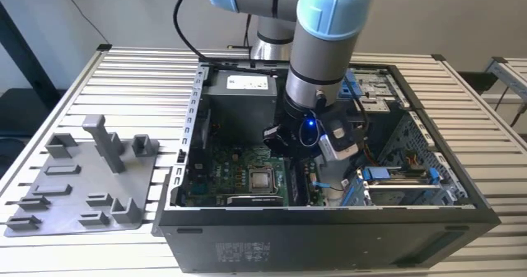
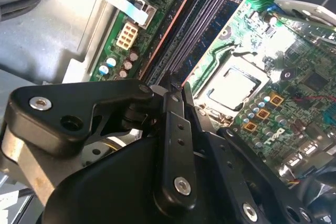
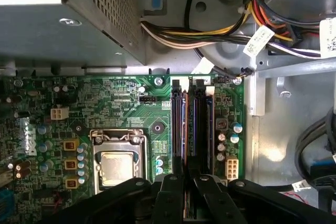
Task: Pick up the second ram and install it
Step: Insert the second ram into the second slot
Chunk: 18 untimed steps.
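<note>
My gripper (image 1: pixel 298 155) is lowered inside the open computer case (image 1: pixel 329 234), over the memory slots beside the processor socket (image 3: pixel 118 163). In both wrist views its black fingers (image 3: pixel 170 187) stand close together, with only a narrow gap between them. The second ram (image 3: pixel 192 129), a thin dark board seen edge-on, runs along the slots and passes into that gap; my gripper (image 3: pixel 187 176) looks shut on its end. From the second wrist view, my gripper (image 2: pixel 179 92) sits right at the near end of the long dark slots (image 2: pixel 197 30). A matching dark stick (image 3: pixel 177 124) stands in a neighbouring slot.
The grey holder plate (image 1: pixel 74 184) with upright blocks lies on the slatted table at the exterior view's left. The power supply (image 1: pixel 239 104), bundled cables (image 3: pixel 210 30) and a blue-tabbed drive cage (image 1: pixel 395 175) crowd the case around the green motherboard (image 1: pixel 231 172).
</note>
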Motion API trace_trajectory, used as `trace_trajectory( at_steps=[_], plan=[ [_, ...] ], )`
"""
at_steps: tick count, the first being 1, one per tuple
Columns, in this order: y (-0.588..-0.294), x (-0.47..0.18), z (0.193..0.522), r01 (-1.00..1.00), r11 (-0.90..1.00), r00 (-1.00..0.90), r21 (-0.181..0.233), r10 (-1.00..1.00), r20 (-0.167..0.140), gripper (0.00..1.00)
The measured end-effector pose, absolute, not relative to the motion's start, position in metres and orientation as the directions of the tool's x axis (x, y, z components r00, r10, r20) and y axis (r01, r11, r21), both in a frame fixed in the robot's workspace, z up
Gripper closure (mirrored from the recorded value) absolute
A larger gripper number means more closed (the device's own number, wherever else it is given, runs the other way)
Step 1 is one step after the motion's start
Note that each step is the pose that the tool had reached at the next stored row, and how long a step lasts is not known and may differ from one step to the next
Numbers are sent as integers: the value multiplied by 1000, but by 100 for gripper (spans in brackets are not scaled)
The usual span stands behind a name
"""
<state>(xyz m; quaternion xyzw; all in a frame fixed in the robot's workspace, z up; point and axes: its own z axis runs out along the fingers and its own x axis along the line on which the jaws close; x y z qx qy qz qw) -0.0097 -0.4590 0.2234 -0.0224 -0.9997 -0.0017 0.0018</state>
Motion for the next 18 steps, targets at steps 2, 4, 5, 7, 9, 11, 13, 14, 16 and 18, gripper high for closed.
trace_trajectory(
  at_steps=[2,4,5,7,9,11,13,14,16,18],
  plan=[
    [-459,-10,222,46,999,-999,3,46,4,86],
    [-459,-10,221,48,999,-999,3,48,4,86],
    [-459,-10,221,48,999,-999,3,48,4,86],
    [-459,-10,221,50,999,-999,3,50,4,86],
    [-460,-10,221,52,999,-999,3,52,4,86],
    [-460,-10,221,52,999,-999,3,52,4,86],
    [-461,-9,221,52,999,-999,3,52,4,86],
    [-461,-9,220,52,999,-999,3,52,4,86],
    [-460,-9,219,52,999,-999,3,52,4,86],
    [-460,-9,218,52,999,-999,3,52,4,86]
  ],
)
